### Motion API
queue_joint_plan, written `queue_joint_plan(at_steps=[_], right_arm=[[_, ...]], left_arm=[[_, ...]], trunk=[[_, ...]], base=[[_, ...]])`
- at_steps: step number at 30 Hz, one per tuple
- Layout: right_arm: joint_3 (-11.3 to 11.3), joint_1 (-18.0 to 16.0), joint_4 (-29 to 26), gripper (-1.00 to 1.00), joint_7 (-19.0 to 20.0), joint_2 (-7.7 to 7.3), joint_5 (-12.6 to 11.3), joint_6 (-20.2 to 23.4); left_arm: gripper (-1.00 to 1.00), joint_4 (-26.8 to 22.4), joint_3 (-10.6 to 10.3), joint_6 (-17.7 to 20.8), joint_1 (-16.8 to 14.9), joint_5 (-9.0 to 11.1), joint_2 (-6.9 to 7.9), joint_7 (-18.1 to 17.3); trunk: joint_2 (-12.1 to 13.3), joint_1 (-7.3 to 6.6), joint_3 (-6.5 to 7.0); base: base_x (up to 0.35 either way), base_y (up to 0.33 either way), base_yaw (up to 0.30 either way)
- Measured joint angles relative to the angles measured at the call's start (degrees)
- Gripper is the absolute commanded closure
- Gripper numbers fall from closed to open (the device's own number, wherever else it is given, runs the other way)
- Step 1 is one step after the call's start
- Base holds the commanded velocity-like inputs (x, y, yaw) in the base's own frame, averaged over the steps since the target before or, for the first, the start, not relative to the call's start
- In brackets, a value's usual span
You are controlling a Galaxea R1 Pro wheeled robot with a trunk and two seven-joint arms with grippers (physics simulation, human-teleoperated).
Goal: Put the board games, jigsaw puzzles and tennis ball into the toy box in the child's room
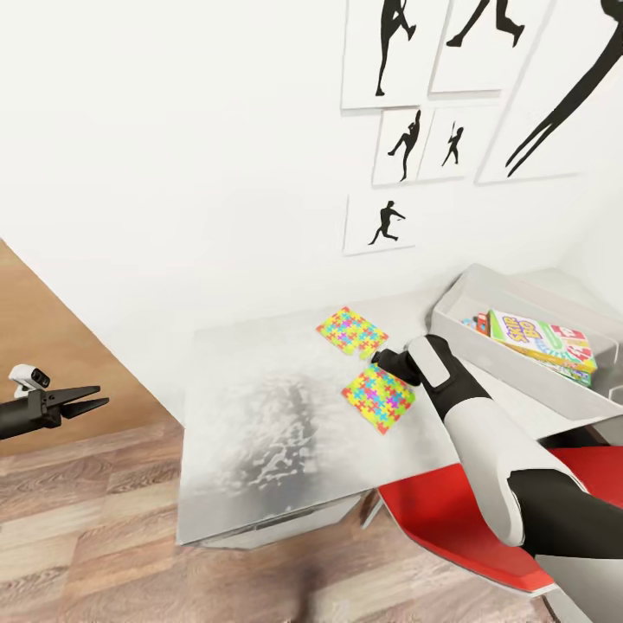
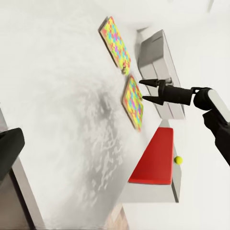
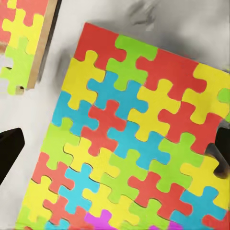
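Two jigsaw puzzles lie flat on the pale table [image 1: 260,433]: one nearer the wall [image 1: 350,330] and one nearer the front [image 1: 378,396]. My right gripper [image 2: 143,91] hovers open just over the front puzzle [image 3: 139,139], its dark fingers [image 3: 9,151] astride it with nothing held. The other puzzle [image 3: 24,43] lies just beyond. The grey toy box [image 1: 510,368] stands at the table's right end, with the SKIP-BO board game [image 1: 541,337] inside. A tennis ball [image 2: 178,159] shows beside the red chair. My left gripper [image 1: 97,396] hangs open and empty off the table's left side, over the floor.
A red chair [image 1: 450,510] stands tucked under the table's front right edge, below my right arm. The white wall with black sports prints [image 1: 389,223] runs behind the table. Wood-plank floor [image 1: 86,519] lies to the left and front.
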Motion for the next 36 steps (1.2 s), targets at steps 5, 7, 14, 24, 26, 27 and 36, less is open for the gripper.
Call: queue_joint_plan(at_steps=[5,7,14,24,26,27,36], right_arm=[[0.0,0.0,0.2,-1.0,0.1,0.16,-0.7,-0.3],[0.0,0.0,0.2,-1.0,0.1,0.2,-0.8,-0.3],[0.0,0.0,0.1,-1.0,0.1,0.25,-0.9,-0.3],[0.1,0.0,0.2,-1.0,0.0,0.27,0.2,0.1],[0.1,0.0,0.1,-1.0,0.0,0.31,0.5,0.2],[0.1,0.0,0.1,-1.0,0.0,0.32,0.5,0.3],[0.1,0.0,0.2,-1.0,0.0,0.42,1.0,0.4]], left_arm=[[-1.0,0.0,0.0,0.0,0.0,0.0,-0.01,0.0],[-1.0,0.0,0.0,0.0,0.0,0.0,0.01,0.0],[-1.0,0.0,0.0,0.0,0.0,0.0,0.02,0.0],[-1.0,0.0,0.0,0.0,0.0,0.0,0.03,0.0],[-1.0,0.0,0.0,0.0,0.0,0.0,0.03,0.0],[-1.0,0.0,0.0,0.0,0.0,0.0,0.03,0.0],[-1.0,0.0,0.0,0.0,0.0,0.0,-0.03,0.0]], trunk=[[0.0,0.0,-0.01],[0.0,-0.01,-0.01],[0.0,-0.02,-0.01],[0.0,-0.02,-0.01],[0.0,-0.02,-0.01],[0.0,-0.02,0.0],[0.0,-0.03,-0.01]], base=[[-0.206,0.052,0.0],[-0.109,0.011,0.0],[-0.031,0.01,0.0],[-0.08,0.092,0.0],[-0.024,0.13,0.0],[-0.037,0.196,0.0],[-0.007,0.1,0.0]])
